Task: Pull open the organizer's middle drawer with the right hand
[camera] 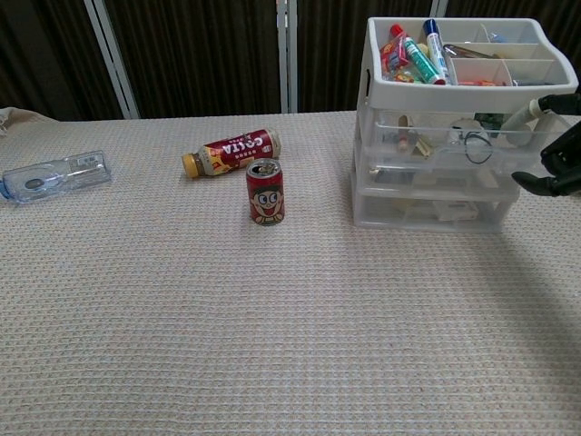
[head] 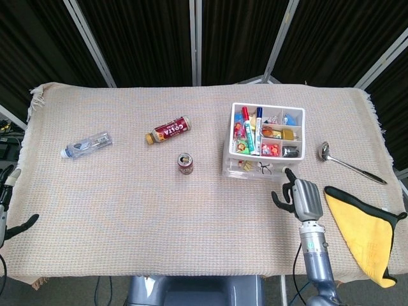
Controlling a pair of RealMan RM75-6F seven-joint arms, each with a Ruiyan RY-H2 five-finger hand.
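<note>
Fingers of the right hand were spread and partly curled, one light fingertip stretched toward the organizer's front right corner, and they held nothing; whether that fingertip touched the plastic could not be told. At the far left edge of the head view, the left hand showed only as a dark curled tip and part of its wrist beside the surface, but it was spread open and held nothing. On the woven cloth, a clear plastic bottle lay on its side, well apart from the rest. Further right lay a red-labelled bottle, also on its side, with a small red can standing upright just in front of it. The organizer stood right of centre, its top tray filled with markers and small items, and the drawer under that tray stood pulled out, past the other drawers. Right of the organizer lay a metal spoon, and near the surface's right edge a yellow cloth with a dark border.
</note>
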